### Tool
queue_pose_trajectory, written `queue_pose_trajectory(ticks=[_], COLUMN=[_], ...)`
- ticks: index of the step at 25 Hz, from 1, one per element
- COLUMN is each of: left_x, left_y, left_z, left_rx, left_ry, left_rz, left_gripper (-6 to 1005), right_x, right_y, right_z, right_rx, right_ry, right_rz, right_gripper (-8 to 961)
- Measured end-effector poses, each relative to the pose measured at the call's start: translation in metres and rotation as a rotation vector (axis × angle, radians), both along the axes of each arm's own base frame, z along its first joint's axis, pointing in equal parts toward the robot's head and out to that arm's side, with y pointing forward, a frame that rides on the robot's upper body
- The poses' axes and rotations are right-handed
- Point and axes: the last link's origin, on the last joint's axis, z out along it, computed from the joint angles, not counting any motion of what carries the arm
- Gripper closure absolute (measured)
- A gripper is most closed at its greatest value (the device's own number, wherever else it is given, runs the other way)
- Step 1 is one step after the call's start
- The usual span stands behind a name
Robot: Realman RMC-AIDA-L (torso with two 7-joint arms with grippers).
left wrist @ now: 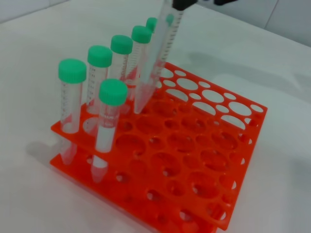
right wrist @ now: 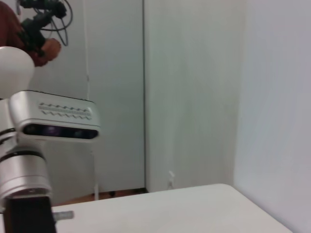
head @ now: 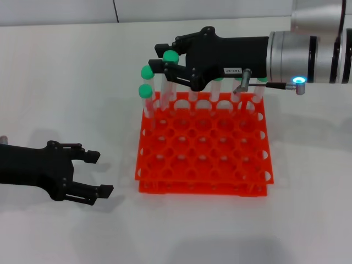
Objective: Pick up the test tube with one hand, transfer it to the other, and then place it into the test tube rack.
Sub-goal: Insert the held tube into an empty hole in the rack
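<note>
My right gripper point(head: 158, 56), black with a white label, reaches in over the back left of the orange-red test tube rack point(head: 203, 143). It is shut on the green-capped test tube point(head: 170, 55) near its cap. The tube hangs slightly tilted, and in the left wrist view point(left wrist: 155, 63) its tip sits at a hole in the rack's point(left wrist: 194, 145) second row. My left gripper point(head: 99, 174), black and unlabelled, is open and empty, low over the table to the left of the rack. The right wrist view shows no fingers.
Several other green-capped tubes point(left wrist: 73, 73) stand along the rack's back row and at its left corner point(head: 147, 72), close beside the held tube. The rack stands on a white table point(head: 66, 82).
</note>
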Motion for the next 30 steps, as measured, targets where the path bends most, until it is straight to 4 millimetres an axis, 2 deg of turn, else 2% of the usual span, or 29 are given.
queue_pose_trajectory(ticks=[11, 30], left_x=[0.001, 0.002], left_y=[0.001, 0.003], left_z=[-0.002, -0.004], left_rx=[0.001, 0.008], left_ry=[-0.001, -0.003], left_rz=[-0.002, -0.012], left_gripper=[105, 104], right_x=[0.009, 0.008], right_y=[0.009, 0.01], right_z=[-0.008, -0.017], right_rx=[0.019, -0.005], right_ry=[-0.025, -0.044], right_rz=[-0.054, -0.057], right_gripper=[688, 688])
